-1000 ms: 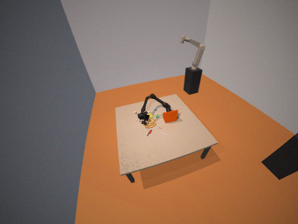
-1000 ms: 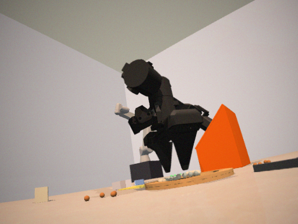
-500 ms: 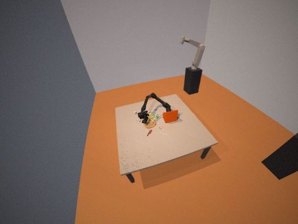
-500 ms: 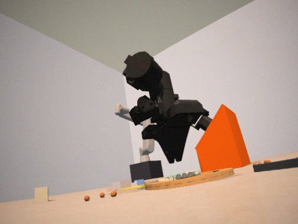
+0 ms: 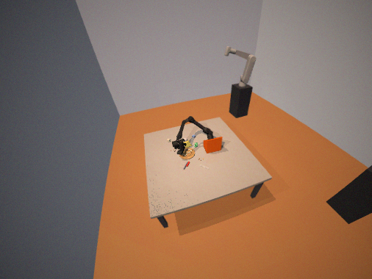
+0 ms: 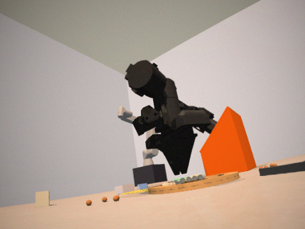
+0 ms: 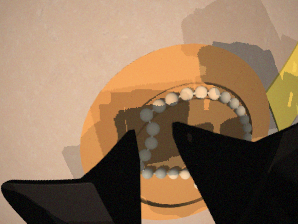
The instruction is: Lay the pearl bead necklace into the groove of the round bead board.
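The round orange-brown bead board (image 6: 223,179) (image 7: 145,72) lies flat on the table. The pearl bead necklace (image 6: 188,179) (image 7: 201,92) lies on it. In the wrist view its upper and right beads follow the groove, while its left side cuts inward and its bottom row lies inside the ring. The groove shows bare at the lower left. Part of the necklace is hidden behind the right finger. My gripper (image 6: 181,173) (image 7: 153,132) is partly open and empty, its tips just above the beads, with the left stretch of beads seen between them.
A tall orange block (image 5: 213,145) (image 6: 226,144) stands beside the board. A yellow flat piece (image 7: 286,97) lies near its edge. Loose orange beads (image 6: 116,197), a cream block (image 6: 42,199), a blue block (image 6: 143,186) and a red-handled item (image 5: 187,164) lie around.
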Robot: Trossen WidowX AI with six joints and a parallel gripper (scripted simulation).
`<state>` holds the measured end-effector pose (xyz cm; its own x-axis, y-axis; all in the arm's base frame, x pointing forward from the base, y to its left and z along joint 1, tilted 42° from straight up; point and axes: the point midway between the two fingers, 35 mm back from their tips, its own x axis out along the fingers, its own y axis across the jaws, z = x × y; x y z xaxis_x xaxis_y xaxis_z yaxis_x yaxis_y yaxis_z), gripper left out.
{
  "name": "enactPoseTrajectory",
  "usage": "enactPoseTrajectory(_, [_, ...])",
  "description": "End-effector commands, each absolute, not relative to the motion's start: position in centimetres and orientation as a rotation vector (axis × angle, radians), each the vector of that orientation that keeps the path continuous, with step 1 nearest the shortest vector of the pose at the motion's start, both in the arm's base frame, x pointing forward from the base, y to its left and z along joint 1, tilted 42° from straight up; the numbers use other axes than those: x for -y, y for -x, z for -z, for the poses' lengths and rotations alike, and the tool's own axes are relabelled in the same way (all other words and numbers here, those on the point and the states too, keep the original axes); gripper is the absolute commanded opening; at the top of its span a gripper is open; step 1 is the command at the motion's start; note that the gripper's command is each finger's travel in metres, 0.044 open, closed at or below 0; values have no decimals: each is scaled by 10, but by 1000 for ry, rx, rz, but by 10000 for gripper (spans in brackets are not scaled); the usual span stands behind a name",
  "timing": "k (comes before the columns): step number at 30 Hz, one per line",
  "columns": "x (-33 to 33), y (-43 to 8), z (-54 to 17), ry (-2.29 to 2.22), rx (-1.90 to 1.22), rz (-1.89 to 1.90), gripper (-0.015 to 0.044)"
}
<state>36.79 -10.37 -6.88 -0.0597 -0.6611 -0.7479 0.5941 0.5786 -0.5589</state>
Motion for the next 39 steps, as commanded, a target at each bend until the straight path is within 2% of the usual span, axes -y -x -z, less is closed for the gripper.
enactPoseTrajectory(1, [109, -365, 77, 77, -1278, 1024, 120])
enactPoseTrajectory(10, [113, -364, 81, 78, -1279, 1024, 120])
enactPoseTrajectory(15, [112, -365, 79, 70, -1276, 1025, 0])
enactPoseTrajectory(39, [112, -365, 79, 70, -1276, 1025, 0])
